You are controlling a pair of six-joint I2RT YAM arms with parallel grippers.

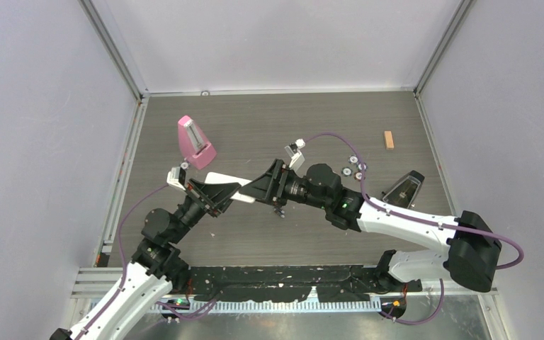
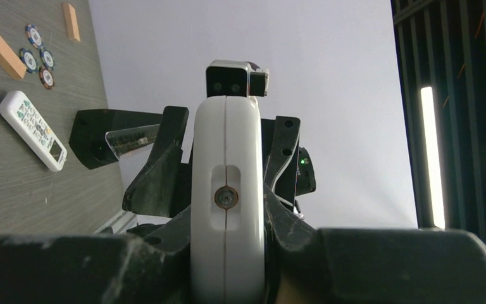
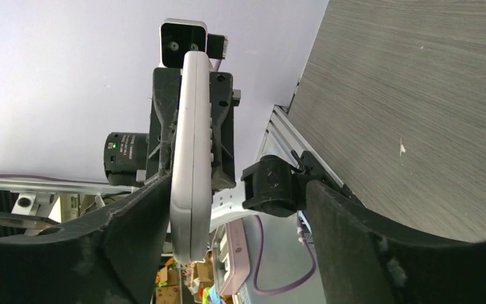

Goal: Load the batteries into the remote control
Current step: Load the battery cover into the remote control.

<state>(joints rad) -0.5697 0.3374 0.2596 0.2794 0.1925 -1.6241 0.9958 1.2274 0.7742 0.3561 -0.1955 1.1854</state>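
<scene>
The remote control (image 1: 221, 181), long, slim and white, is held above the table between both arms. My left gripper (image 1: 216, 193) is shut on one end of it. In the left wrist view the remote control (image 2: 228, 190) stands edge-on, squeezed between the two dark fingers of that gripper (image 2: 228, 259). My right gripper (image 1: 253, 191) is at the other end and stands open. In the right wrist view the remote control (image 3: 190, 158) lies against the left finger, with a wide gap to the right finger of the gripper (image 3: 237, 240). The batteries are on the table below my right gripper.
A pink wedge-shaped box (image 1: 195, 142) stands at the back left and a black one (image 1: 404, 188) at the right. Poker chips (image 1: 354, 166) and a wooden block (image 1: 389, 139) lie at the back right. A shorter white remote with a display (image 2: 31, 130) lies on the table.
</scene>
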